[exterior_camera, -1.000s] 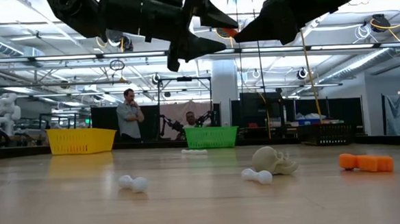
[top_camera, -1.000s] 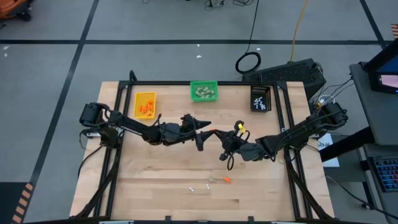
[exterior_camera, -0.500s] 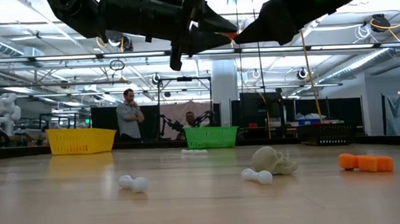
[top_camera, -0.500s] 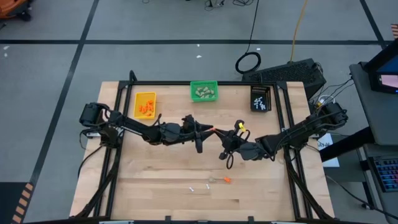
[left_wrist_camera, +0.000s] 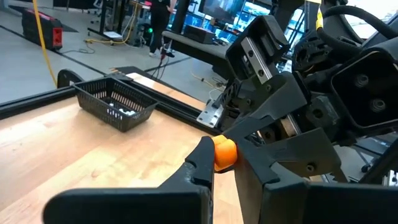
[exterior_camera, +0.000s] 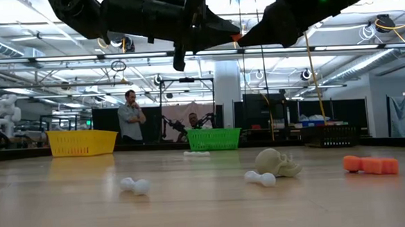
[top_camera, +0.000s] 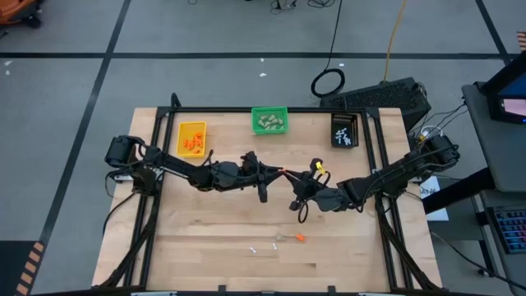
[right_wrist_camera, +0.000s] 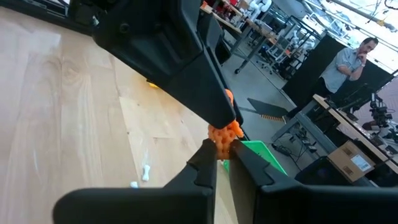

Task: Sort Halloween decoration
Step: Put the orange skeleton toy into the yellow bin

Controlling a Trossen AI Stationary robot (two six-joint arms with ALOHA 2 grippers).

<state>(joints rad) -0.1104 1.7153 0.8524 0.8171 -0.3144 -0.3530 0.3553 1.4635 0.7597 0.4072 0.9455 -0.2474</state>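
Orange piece passed between two grippers above the table centre.

The orange piece (left_wrist_camera: 225,152) looks light, hard and a little slippery, so I judge a pinch across its middle is best. The left gripper (top_camera: 274,172) and right gripper (top_camera: 289,176) both close narrowly on it. The low view best shows a skull (exterior_camera: 278,162), bones (exterior_camera: 134,186) and orange bits (exterior_camera: 370,164) lying on the table (exterior_camera: 194,211).

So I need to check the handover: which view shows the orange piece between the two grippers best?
The left wrist view: the orange piece sits large between the left gripper and right gripper. The right wrist view shows it half hidden; the high and low views show only a speck.
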